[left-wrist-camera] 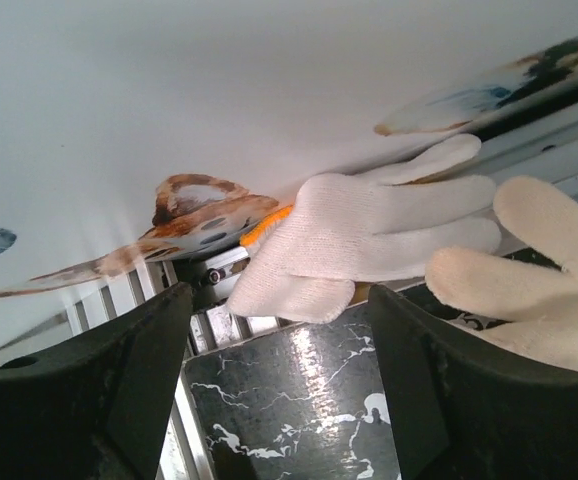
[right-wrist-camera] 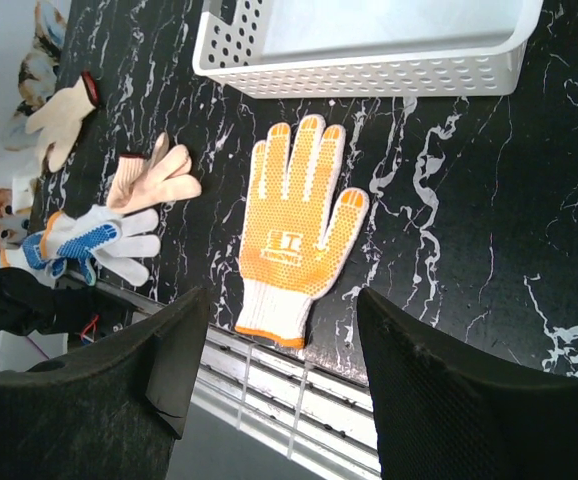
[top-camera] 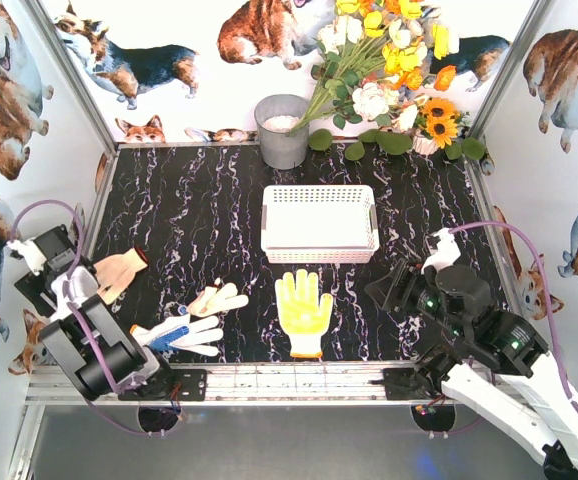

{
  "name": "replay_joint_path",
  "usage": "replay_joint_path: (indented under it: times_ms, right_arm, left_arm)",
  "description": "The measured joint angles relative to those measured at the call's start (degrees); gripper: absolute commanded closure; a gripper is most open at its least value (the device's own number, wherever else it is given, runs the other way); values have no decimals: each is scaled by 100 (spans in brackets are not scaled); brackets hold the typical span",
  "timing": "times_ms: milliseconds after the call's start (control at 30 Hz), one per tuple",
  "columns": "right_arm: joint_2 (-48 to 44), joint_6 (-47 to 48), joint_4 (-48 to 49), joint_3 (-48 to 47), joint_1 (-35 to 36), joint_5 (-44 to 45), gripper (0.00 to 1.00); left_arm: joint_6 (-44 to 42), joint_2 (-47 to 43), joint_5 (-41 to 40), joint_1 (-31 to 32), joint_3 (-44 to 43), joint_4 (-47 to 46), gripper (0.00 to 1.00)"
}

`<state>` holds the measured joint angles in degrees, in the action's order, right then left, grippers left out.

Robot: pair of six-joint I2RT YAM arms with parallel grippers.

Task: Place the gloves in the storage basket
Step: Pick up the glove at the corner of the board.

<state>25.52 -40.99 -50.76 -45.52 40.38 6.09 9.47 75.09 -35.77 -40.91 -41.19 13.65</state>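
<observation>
White storage basket (top-camera: 319,252), yellow glove (top-camera: 303,305) flat near its front rim

Staged robot test booth: corgi-print wall panels (top-camera: 209,95), aluminium frame rails (top-camera: 289,382), marble-pattern tabletop (top-camera: 189,210), flower prop (top-camera: 389,50).

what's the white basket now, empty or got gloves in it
Empty. From above the storage basket shows only its bare white floor; the yellow-dotted glove lies outside it.
</observation>
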Motion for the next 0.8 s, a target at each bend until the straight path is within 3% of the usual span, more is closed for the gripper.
replay_joint_path:
  times_ms: [200,433,633,800]
  right_arm:
    - [-175,111,-7,-177,0,76,37]
    - [-317,326,-7,-402,0,299,33]
    - [-439,361,-66,-402,0,304,33]
    - [-629,363,-205,-411,0,402,32]
  left_arm:
    - [-1025,-715,365,55,957,-887,22]
    - [-1851,-1683,1174,2,2334,-2103,22]
    - [-1814,-1451,2236,-588,2490,-2487,23]
    - [-1781,-1451,2450,-717,2490,-2649,23]
